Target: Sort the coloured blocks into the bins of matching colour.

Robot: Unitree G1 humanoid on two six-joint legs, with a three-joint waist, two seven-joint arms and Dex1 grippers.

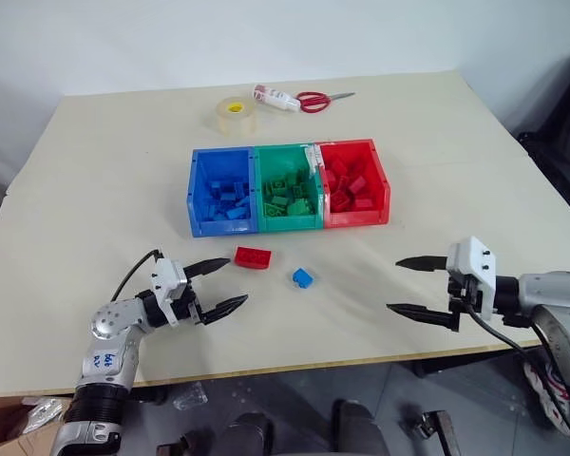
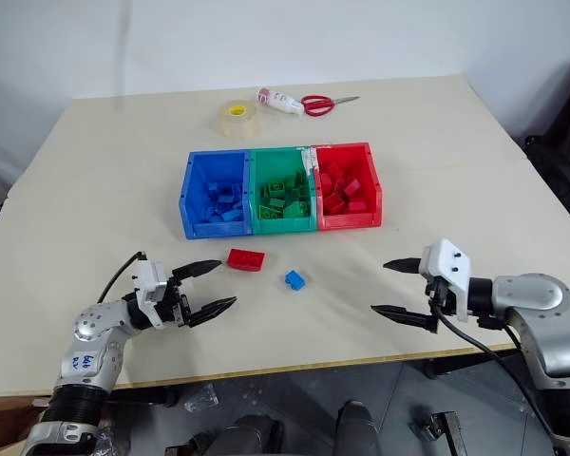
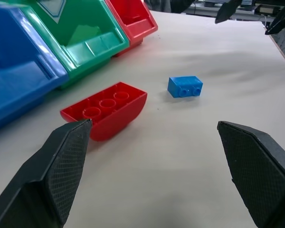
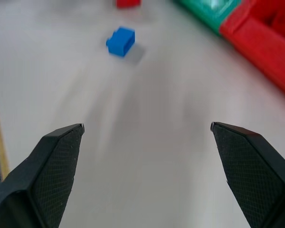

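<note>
A longer red block (image 1: 253, 257) and a small blue block (image 1: 302, 276) lie on the table in front of the bins. The blue bin (image 1: 196, 199), green bin (image 1: 288, 224) and red bin (image 1: 380, 180) stand joined in a row, each holding several blocks of its own colour. My left gripper (image 1: 236, 282) is open just left of the red block, pointing at it; in the left wrist view the red block (image 3: 107, 111) lies by one fingertip. My right gripper (image 1: 393, 285) is open and empty to the right, well apart from the blue block (image 4: 121, 41).
A tape roll (image 1: 236, 114), a white tube (image 1: 275, 97) and red-handled scissors (image 1: 318, 100) lie at the far side of the table behind the bins. The table's front edge (image 1: 313, 366) runs just below both grippers.
</note>
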